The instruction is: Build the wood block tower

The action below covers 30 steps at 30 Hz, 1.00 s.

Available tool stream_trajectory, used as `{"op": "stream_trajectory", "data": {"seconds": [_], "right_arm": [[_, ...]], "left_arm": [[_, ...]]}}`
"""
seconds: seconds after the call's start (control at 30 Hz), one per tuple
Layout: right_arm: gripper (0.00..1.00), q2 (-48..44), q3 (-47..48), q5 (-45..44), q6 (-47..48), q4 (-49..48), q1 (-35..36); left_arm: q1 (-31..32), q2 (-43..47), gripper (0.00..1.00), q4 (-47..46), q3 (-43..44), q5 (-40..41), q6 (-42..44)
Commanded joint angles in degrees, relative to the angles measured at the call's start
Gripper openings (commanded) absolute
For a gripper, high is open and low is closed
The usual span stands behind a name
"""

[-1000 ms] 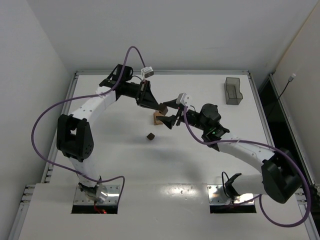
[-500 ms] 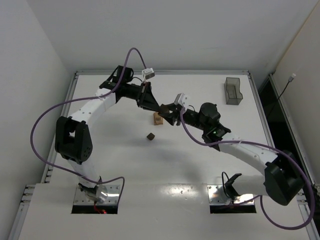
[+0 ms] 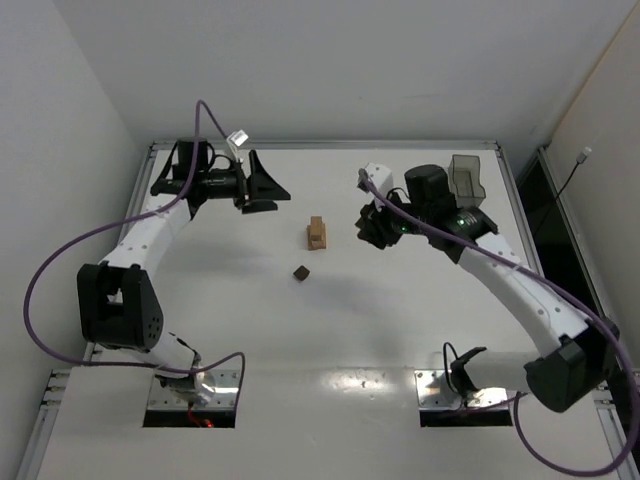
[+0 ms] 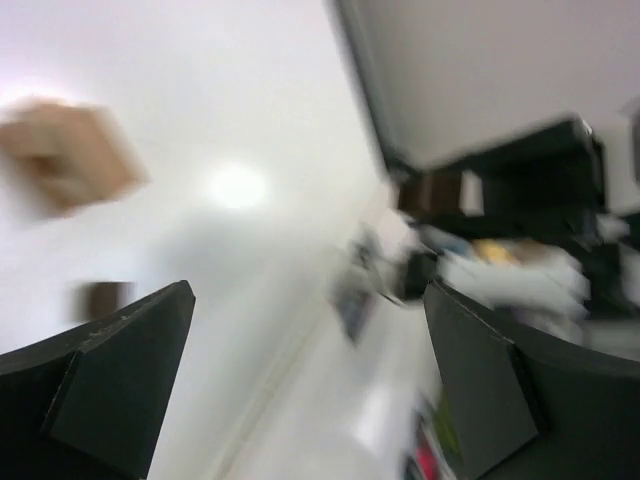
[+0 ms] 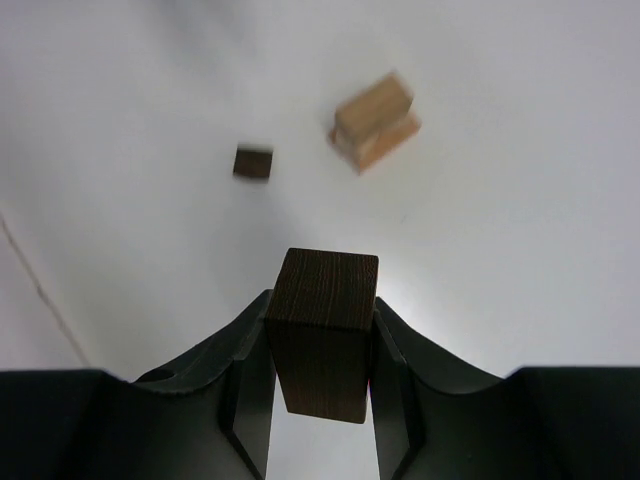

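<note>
The wood block tower (image 3: 317,233) is pale tan, matt, bare-looking wood. The dark block (image 5: 322,345) pinched in the right tool (image 5: 320,310) is deep brown wood with fine lengthwise grain and a dull finish, as is the small block (image 3: 300,272) at the tower's seven o'clock. The fingers of that tool and of the left tool (image 4: 310,400) look like matt black plastic; the table (image 3: 240,330) is smooth white with soft glare, and the container (image 3: 466,181) at its two o'clock is translucent grey plastic.
</note>
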<state>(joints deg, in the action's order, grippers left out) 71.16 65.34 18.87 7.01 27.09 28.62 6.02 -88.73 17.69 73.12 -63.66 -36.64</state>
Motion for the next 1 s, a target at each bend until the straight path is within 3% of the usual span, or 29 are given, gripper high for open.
{"op": "stream_trajectory", "data": {"seconds": [0.0, 0.1, 0.3, 0.63, 0.97], "right_arm": [[0.0, 10.1, 2.42, 2.21, 2.75, 20.44, -3.2], [0.0, 16.71, 5.14, 1.96, 1.35, 23.36, -5.76], [0.0, 32.1, 16.81, -3.03, -2.6, 23.71, -9.54], [0.0, 48.97, 26.85, -10.08, -3.14, 21.25, -13.15], [0.01, 55.23, 31.95, -13.51, -3.14, 20.72, -13.15]], "left_arm": [[-1.28, 4.17, 0.99, 8.31, 2.9, 23.23, 8.94], [-1.8, 6.11, 0.99, 12.01, 2.29, 37.93, 9.92], [-4.7, 8.48, 0.99, 14.56, 0.97, 46.94, 9.14], [-6.99, 9.63, 0.99, 13.16, -2.28, 44.94, 7.38], [-6.99, 9.63, 0.99, 12.54, -2.81, 45.99, 7.38]]}}
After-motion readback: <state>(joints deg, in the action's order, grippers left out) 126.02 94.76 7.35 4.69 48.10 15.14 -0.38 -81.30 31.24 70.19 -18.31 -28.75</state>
